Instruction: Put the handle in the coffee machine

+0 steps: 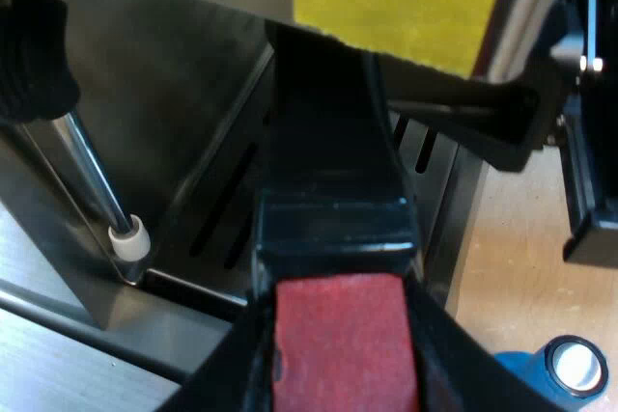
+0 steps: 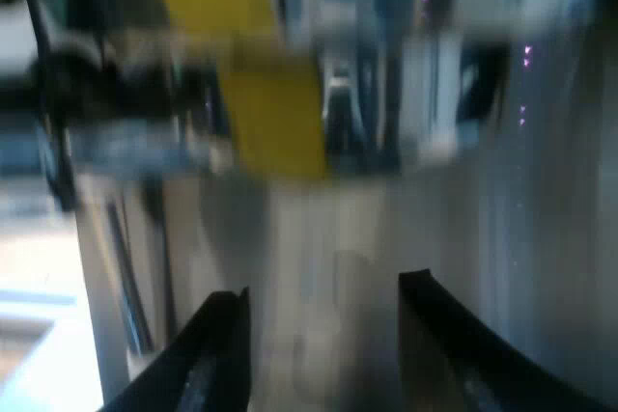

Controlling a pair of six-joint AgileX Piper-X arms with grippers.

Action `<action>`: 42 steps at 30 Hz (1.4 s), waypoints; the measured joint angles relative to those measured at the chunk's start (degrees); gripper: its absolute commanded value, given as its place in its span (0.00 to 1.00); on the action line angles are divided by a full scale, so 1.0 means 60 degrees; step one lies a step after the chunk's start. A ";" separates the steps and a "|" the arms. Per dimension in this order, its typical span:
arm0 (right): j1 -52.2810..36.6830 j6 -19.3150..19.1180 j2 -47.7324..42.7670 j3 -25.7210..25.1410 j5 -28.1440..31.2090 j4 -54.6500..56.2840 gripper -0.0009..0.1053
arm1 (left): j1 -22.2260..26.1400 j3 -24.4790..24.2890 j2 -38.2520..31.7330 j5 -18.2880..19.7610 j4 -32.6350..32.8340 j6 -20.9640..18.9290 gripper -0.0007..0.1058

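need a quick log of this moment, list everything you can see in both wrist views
espresso machine: one, silver steel with a yellow patch, ahead of both grippers
holder: one, dark handle with a red end, reaching in under the machine's front
drip tray: one, slotted steel, beneath the handle
steam wand: one, metal with a white tip, over the tray's edge
tamper: one, blue with a silvery top, on the table by the machine
table: one, light wood
left gripper: one, black, shut on the holder's red end
right gripper: one, black, open, facing the machine's front
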 measured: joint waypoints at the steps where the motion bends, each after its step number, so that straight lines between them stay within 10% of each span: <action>1: 0.0000 0.0000 0.0000 -0.0126 0.0022 0.0000 0.38 | 0.0000 0.0000 0.0000 0.0000 0.0000 0.0000 0.02; 14: 0.0020 -0.0041 0.0000 -0.0305 0.1284 0.0444 0.38 | 0.0000 0.0000 0.0000 0.0000 0.0000 0.0000 0.02; 42: -0.0365 -0.0063 0.0000 -0.0759 0.0070 0.0617 0.37 | 0.0000 0.0000 0.0000 0.0000 0.0000 0.0000 0.02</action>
